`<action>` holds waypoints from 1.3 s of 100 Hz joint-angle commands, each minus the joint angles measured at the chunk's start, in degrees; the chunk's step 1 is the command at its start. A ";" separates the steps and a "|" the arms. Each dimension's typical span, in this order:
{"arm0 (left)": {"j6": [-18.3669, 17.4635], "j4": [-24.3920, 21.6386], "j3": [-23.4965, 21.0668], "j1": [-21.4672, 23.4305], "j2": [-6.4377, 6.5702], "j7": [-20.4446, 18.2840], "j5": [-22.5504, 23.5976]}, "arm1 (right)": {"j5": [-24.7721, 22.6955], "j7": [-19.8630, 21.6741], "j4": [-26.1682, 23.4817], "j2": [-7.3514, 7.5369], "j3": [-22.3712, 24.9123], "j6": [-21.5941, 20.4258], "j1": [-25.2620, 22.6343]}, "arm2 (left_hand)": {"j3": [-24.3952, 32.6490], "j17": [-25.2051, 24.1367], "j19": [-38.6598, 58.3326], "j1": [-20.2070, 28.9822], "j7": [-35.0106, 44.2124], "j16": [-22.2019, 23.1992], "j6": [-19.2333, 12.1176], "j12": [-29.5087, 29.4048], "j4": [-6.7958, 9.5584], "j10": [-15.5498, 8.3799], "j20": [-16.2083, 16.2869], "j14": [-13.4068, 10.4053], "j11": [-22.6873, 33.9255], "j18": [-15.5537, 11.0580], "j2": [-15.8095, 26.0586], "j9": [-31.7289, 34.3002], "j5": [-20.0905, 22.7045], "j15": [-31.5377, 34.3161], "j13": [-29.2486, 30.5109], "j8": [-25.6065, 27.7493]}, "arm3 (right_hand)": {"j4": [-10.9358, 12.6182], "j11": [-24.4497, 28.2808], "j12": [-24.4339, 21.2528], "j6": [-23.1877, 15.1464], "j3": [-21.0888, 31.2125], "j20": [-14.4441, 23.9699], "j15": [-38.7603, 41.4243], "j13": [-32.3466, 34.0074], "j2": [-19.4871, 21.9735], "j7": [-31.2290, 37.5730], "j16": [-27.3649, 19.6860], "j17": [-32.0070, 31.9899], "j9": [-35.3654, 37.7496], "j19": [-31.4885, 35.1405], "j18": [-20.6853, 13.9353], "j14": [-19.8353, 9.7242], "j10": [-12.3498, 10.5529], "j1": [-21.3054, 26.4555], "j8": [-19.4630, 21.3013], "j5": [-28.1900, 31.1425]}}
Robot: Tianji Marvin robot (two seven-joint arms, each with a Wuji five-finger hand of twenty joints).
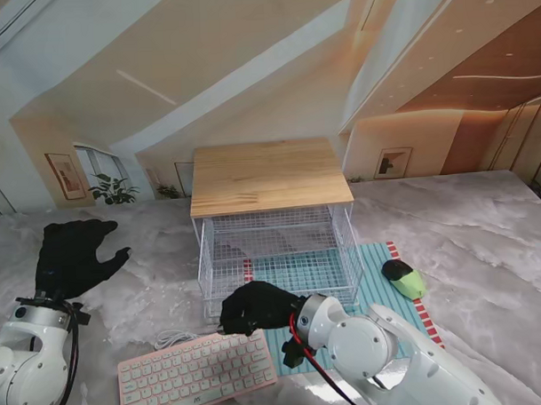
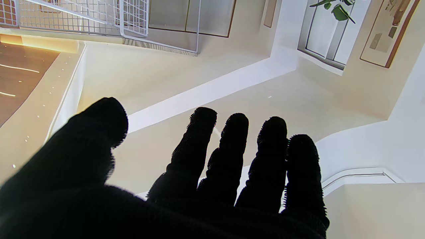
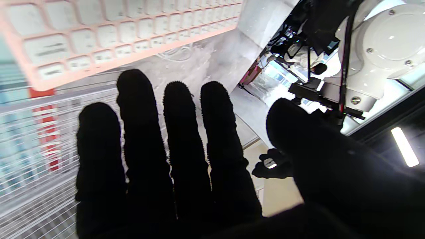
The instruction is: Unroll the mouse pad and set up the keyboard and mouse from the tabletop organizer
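Nearest me, the pink keyboard point(image 1: 197, 375) lies on the marble worktop point(image 1: 485, 239), its right end overlapping the unrolled teal mouse pad point(image 1: 380, 287), with a white cable point(image 1: 173, 337) looping off its far edge. Just beyond it the right hand point(image 1: 256, 307) hovers with black-gloved fingers point(image 3: 139, 132) straight and together, grasping nothing, close to the front of the wire organizer point(image 1: 277, 256). A green mouse point(image 1: 404, 279) sits on the pad's right part. Off to the left, the left hand point(image 1: 74, 255) is raised, fingers point(image 2: 232, 156) spread and empty. The organizer's wooden top point(image 1: 268, 174) lies farthest.
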 commanded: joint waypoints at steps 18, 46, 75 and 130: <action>0.13 -0.39 0.79 -0.79 0.07 -2.02 -0.61 | -2.77 1.82 -0.01 1.55 3.44 0.96 -3.47 | 0.67 -1.14 -0.86 -0.43 -0.80 -0.32 0.49 -0.54 -1.07 -0.80 -0.53 -0.73 -0.60 -1.13 0.75 -1.17 0.04 -0.44 -2.14 -0.61 | -0.64 -0.13 -0.45 -0.55 0.74 1.26 0.70 2.87 -0.13 1.10 0.03 1.14 2.26 2.49 1.26 1.37 0.05 0.52 -1.27 2.85; 0.35 -0.97 1.06 -0.99 0.18 -4.33 -1.51 | -5.66 2.18 1.49 1.87 5.16 2.19 -4.55 | 0.44 -0.96 -0.78 -0.41 -1.06 -0.44 0.58 -0.73 -1.11 -0.77 -0.49 -0.63 -0.95 -0.98 1.16 -1.15 0.17 -0.69 -2.22 -0.76 | -0.20 -1.40 -0.99 -0.29 0.19 0.30 -1.40 2.46 0.44 -0.11 -1.16 0.65 1.78 1.08 1.37 1.39 -0.09 0.38 -2.38 2.76; 0.75 -1.18 1.40 -1.06 0.21 -5.20 -1.96 | -8.90 1.23 3.84 1.84 4.07 3.14 -3.60 | -0.01 -1.01 -0.89 -0.10 -1.60 -0.66 0.60 -0.95 -1.11 -0.76 -0.52 -0.69 -1.33 -1.02 1.68 -1.13 0.44 -1.05 -2.28 -1.08 | 0.25 -4.76 -2.16 0.72 0.42 -3.25 -7.49 0.44 1.29 -3.17 -3.38 -1.36 0.54 -4.63 1.60 1.65 -0.23 0.45 -4.64 2.84; 0.67 -0.99 1.35 -0.93 0.16 -4.58 -1.83 | -12.67 -2.99 7.28 1.11 1.48 3.49 -2.05 | -0.24 -1.01 -1.03 0.02 -1.74 -0.71 0.60 -0.97 -0.97 -0.72 -0.58 -0.68 -1.34 -1.02 1.77 -1.08 0.61 -1.05 -2.25 -1.16 | 2.65 -10.01 -3.31 1.83 -1.27 -6.74 -20.94 -12.43 6.98 -12.20 -6.49 -18.03 -7.49 -15.21 -0.62 -0.23 -2.03 -0.24 -5.03 -0.16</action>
